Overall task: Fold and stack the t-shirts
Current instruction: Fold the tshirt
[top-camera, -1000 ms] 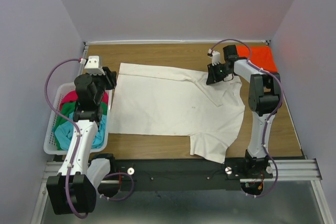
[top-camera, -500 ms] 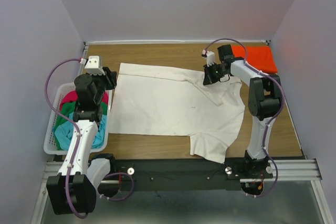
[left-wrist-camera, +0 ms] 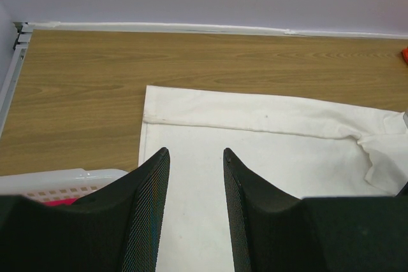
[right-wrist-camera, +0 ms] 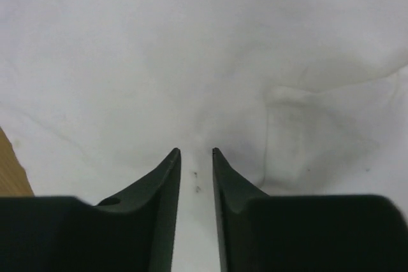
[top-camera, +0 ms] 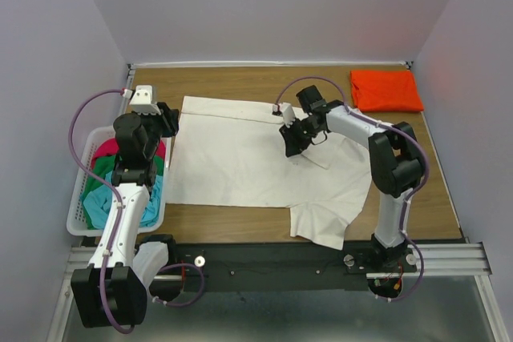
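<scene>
A large cream-white t-shirt (top-camera: 232,162) lies spread on the wooden table (top-camera: 240,82); it also shows in the left wrist view (left-wrist-camera: 274,151) and fills the right wrist view (right-wrist-camera: 159,49). My right gripper (top-camera: 293,142) is over its upper middle, jaws slightly open over a fold of its right sleeve (top-camera: 314,156), which is pulled inward over the body. In the right wrist view the gripper (right-wrist-camera: 196,151) has cloth beneath its fingers. My left gripper (top-camera: 168,122) hangs open and empty at the shirt's left edge (left-wrist-camera: 196,152). A folded bright orange t-shirt (top-camera: 385,90) lies at the far right corner.
A white lattice basket (top-camera: 78,212) stands at the left table edge, its rim visible in the left wrist view (left-wrist-camera: 57,179). It holds crimson (top-camera: 107,150), green (top-camera: 100,175) and light blue (top-camera: 100,207) shirts. Walls close in the back and sides.
My right gripper has moved left from beside the orange shirt to over the cream shirt's middle, dragging the right sleeve inward. The left arm has not moved.
</scene>
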### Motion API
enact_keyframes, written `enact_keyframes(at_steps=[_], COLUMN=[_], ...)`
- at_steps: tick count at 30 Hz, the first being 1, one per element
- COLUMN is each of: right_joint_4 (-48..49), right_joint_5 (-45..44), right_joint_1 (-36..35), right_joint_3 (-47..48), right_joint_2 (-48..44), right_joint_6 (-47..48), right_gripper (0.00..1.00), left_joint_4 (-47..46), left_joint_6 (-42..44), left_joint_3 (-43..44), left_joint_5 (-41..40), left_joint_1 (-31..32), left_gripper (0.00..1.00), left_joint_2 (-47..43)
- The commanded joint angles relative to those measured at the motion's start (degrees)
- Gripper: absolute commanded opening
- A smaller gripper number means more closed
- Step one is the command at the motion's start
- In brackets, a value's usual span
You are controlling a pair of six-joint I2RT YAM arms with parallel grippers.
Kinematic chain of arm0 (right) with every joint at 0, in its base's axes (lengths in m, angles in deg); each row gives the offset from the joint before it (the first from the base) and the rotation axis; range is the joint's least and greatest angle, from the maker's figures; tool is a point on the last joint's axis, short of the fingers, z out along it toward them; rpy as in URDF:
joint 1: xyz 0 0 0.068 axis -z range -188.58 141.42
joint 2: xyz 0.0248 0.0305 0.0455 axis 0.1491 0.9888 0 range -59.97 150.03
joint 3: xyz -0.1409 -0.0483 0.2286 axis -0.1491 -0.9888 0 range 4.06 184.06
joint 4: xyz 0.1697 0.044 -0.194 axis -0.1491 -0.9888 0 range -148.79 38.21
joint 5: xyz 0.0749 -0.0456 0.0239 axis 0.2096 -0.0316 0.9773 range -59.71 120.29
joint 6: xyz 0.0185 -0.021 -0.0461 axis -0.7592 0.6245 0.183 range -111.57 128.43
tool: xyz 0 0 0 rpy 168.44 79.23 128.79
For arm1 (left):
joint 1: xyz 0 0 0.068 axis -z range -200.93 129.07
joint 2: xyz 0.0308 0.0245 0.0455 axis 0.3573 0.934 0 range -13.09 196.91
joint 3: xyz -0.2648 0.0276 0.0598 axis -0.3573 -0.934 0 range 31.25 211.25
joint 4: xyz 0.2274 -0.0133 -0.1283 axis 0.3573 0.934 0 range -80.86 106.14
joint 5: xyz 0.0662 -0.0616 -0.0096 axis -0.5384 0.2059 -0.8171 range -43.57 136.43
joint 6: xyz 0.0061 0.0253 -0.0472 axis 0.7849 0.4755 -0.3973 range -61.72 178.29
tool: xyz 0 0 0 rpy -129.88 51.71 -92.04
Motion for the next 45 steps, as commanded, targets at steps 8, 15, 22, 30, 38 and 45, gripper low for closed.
enact_keyframes(at_steps=[8, 15, 22, 30, 38, 45], right_joint_4=[-2.46, 3.87, 6.86, 7.30, 8.18, 9.05], right_joint_5=[0.38, -4.27, -6.91, -7.17, -8.06, -7.96], right_joint_1=[11.30, 28.19, 31.45, 31.54, 31.54, 31.54], right_joint_3=[5.56, 4.59, 7.31, 12.41, 16.18, 14.45], right_joint_2=[-6.14, -4.29, 2.21, 8.54, 12.49, 9.70], right_joint_6=[-3.87, -15.82, -21.46, -22.96, -24.61, -23.75], right_gripper=[0.44, 0.44, 0.44, 0.44, 0.38, 0.05], left_joint_4=[-1.23, -0.62, 1.40, 4.04, 11.41, 15.98], left_joint_6=[-0.09, -2.37, -2.20, -1.93, -4.74, -6.15], left_joint_3=[0.49, 3.39, 5.85, 7.69, 23.76, 36.69], left_joint_5=[5.44, 14.59, 15.13, 12.67, 4.51, -0.86], left_joint_1=[-0.18, -0.01, 1.93, 2.81, 10.09, 11.07], left_gripper=[0.47, 0.46, 0.46, 0.46, 0.45, 0.35], left_joint_2=[2.59, 14.53, 19.74, 24.21, 38.53, 57.59])
